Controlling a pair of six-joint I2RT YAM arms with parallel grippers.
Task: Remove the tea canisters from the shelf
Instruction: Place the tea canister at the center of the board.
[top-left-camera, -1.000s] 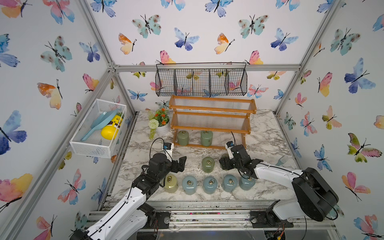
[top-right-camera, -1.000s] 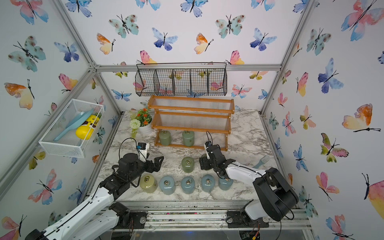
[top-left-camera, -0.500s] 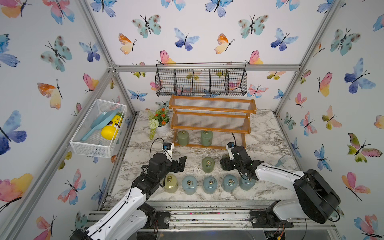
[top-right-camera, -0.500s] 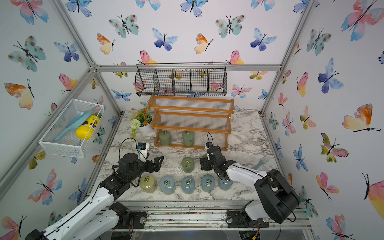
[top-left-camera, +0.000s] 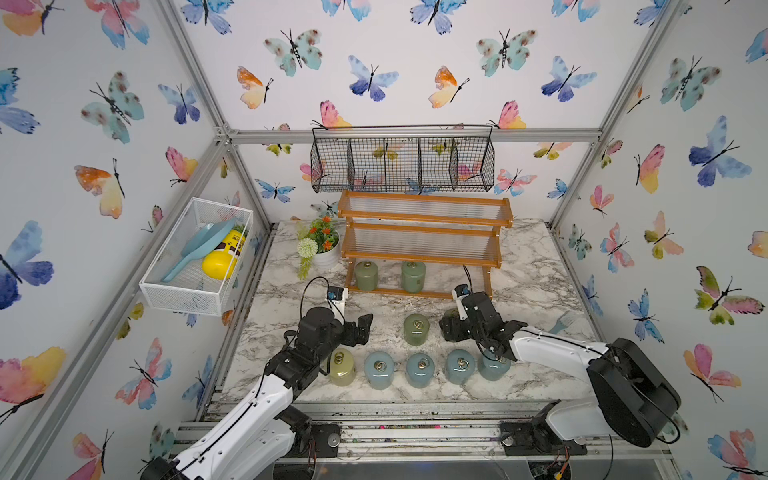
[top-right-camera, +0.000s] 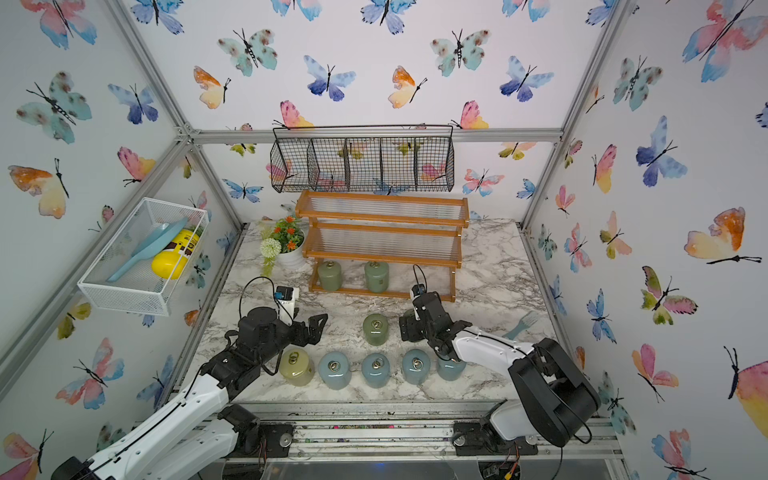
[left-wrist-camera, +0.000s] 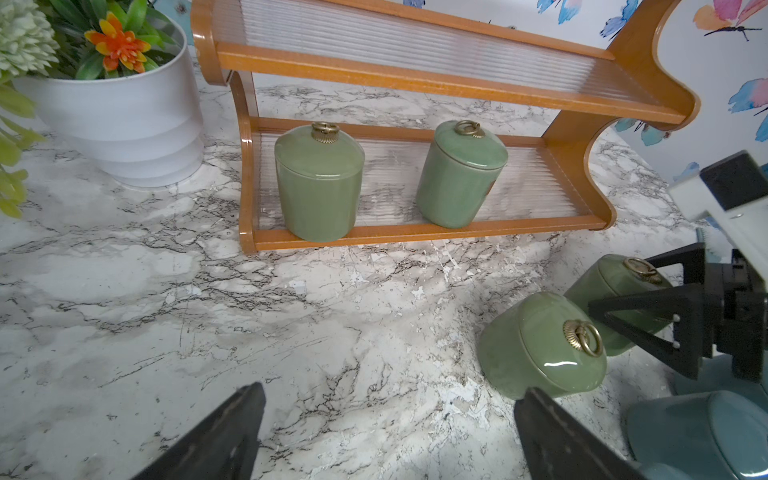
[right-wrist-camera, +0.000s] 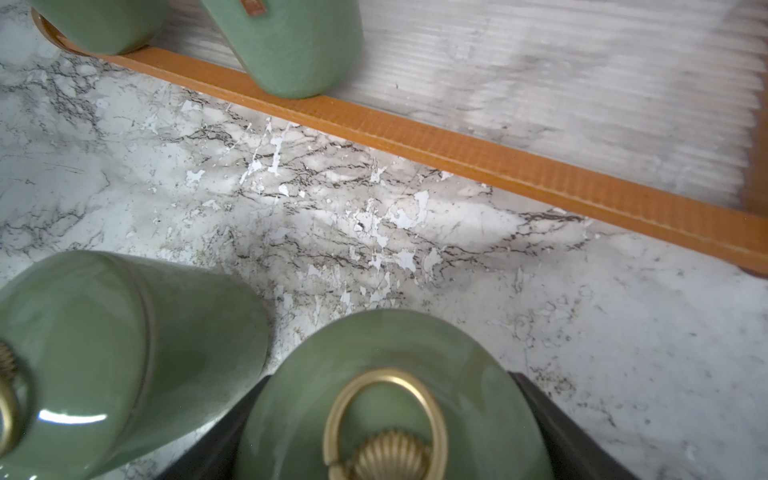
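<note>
The orange-brown shelf (top-left-camera: 424, 216) stands at the back, with two green tea canisters (top-left-camera: 365, 276) (top-left-camera: 412, 277) on its bottom tier. On the table stand a green canister (top-left-camera: 416, 330), a cream one (top-left-camera: 341, 368) and several pale blue ones (top-left-camera: 379, 370) in a front row. My right gripper (top-left-camera: 451, 328) is open around another green canister (right-wrist-camera: 374, 374), which stands on the marble beside the lone green one (left-wrist-camera: 540, 345). That canister is hidden under the hand in both top views. My left gripper (top-left-camera: 360, 330) hangs open over bare marble, left of the green canister.
A white flower pot (top-left-camera: 326, 253) stands left of the shelf. A black wire basket (top-left-camera: 403, 160) hangs above it. A white mesh basket (top-left-camera: 195, 253) on the left wall holds a yellow bottle and a blue scoop. A pale blue fork (top-left-camera: 563, 322) lies at the right.
The right arm's elbow has drifted slightly to the right while its gripper stays at the green canister. The left arm and the other canisters have not moved.
</note>
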